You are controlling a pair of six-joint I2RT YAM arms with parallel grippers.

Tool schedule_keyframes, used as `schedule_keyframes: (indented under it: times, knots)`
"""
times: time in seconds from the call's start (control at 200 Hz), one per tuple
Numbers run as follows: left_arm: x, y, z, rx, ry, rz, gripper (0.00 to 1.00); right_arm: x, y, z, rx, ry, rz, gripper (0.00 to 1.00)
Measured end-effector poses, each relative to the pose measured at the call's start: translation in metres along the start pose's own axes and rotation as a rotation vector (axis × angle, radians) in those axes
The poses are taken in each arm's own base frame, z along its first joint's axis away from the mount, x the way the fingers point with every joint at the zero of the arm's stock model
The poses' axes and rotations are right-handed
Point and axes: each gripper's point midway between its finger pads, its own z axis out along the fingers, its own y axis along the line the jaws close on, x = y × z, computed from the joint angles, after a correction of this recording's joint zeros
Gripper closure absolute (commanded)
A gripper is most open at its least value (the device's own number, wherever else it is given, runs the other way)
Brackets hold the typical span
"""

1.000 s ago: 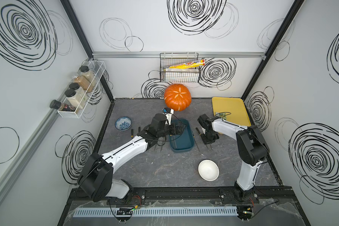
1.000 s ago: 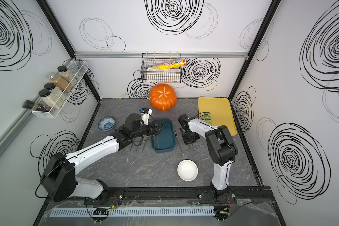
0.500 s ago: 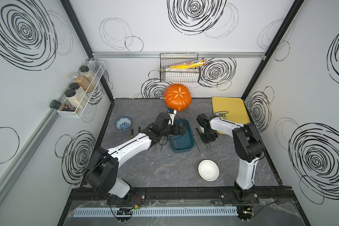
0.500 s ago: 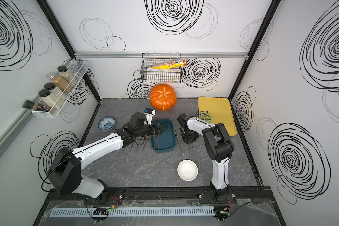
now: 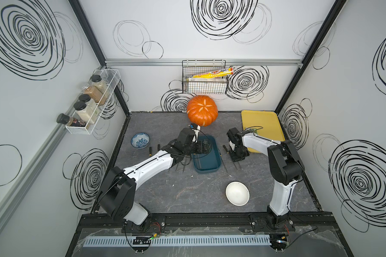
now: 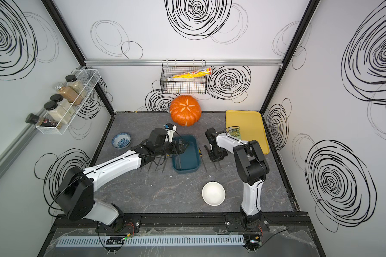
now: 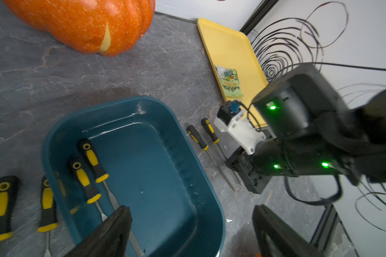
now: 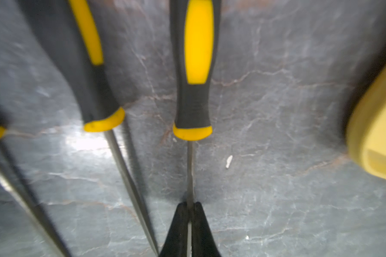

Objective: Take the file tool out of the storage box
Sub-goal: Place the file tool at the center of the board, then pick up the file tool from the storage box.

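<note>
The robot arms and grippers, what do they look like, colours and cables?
The left arm and right arm have white links between bulky black joint housings, with thin black cables looping alongside. The left gripper and right gripper are black and tapering. Small green lights glow on the right arm's joints.

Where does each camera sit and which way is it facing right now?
Top views: high in front, looking down on the table; left arm, right arm show.
Left wrist: above the teal box, facing the yellow tray; open left pincer shows.
Right wrist: low over the table, along a file; right pincer straddles its blade.
Shared: box and tray in top and left wrist views.
</note>
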Motion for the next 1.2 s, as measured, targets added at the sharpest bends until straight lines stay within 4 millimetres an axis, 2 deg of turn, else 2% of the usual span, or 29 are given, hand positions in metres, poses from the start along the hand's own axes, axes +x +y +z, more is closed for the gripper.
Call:
schedule_keyframes:
  times: [0.1, 0.22, 0.325, 0.436, 0.751, 0.911, 1.036, 1.201]
  knots:
    - [0.003, 0.012, 0.023, -0.085, 0.044, -0.003, 0.22, -0.008, 0.004, -0.031, -0.057, -0.11, 0.007, 0.67]
    - [0.018, 0.03, 0.048, -0.214, 0.118, 0.003, 0.25, -0.02, 0.009, -0.076, -0.137, -0.265, 0.023, 0.63]
    - [0.033, 0.041, 0.063, -0.305, 0.174, 0.015, 0.26, -0.021, 0.012, -0.099, -0.182, -0.342, 0.024, 0.63]
    - [0.041, 0.051, 0.07, -0.387, 0.209, 0.017, 0.26, -0.017, 0.014, -0.106, -0.209, -0.369, 0.025, 0.6]
    - [0.046, 0.079, 0.092, -0.567, 0.24, -0.012, 0.23, -0.005, 0.03, -0.107, -0.32, -0.414, 0.022, 0.62]
    - [0.05, 0.089, 0.105, -0.615, 0.255, -0.019, 0.23, -0.002, 0.035, -0.13, -0.383, -0.494, 0.019, 0.61]
    - [0.052, 0.097, 0.114, -0.651, 0.263, -0.022, 0.18, -0.005, 0.039, -0.151, -0.434, -0.571, 0.012, 0.61]
    - [0.048, 0.1, 0.122, -0.699, 0.246, -0.016, 0.15, -0.004, 0.047, -0.159, -0.493, -0.603, -0.005, 0.61]
